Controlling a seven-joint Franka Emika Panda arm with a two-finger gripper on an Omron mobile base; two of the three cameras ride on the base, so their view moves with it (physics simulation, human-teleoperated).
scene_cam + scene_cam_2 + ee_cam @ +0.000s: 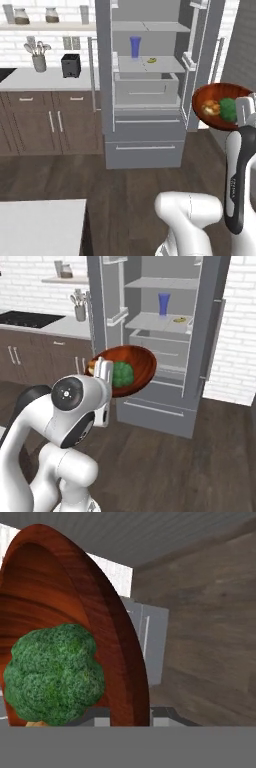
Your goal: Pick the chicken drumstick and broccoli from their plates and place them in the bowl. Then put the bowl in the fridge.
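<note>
The reddish-brown wooden bowl [220, 92] [140, 363] [60, 587] hangs tilted in the air in front of the open fridge [145, 140] [160, 406]. My gripper [240, 119] [104, 373] [131, 717] is shut on the bowl's near rim. Inside the bowl lie the green broccoli [228, 110] [122, 374] [52, 674] and the golden chicken drumstick [211, 107] [93, 365], side by side. In the hand view the broccoli hides most of the drumstick. The fridge's pale shelves and drawer are exposed. The plates are out of view.
A blue cup [135, 47] and a small yellow item [151, 60] stand on a fridge shelf. The fridge door [202, 60] stands open to the right. Left of the fridge, a counter carries a toaster [71, 65] and a utensil jar [38, 62]. A white island corner [40, 225] lies at lower left.
</note>
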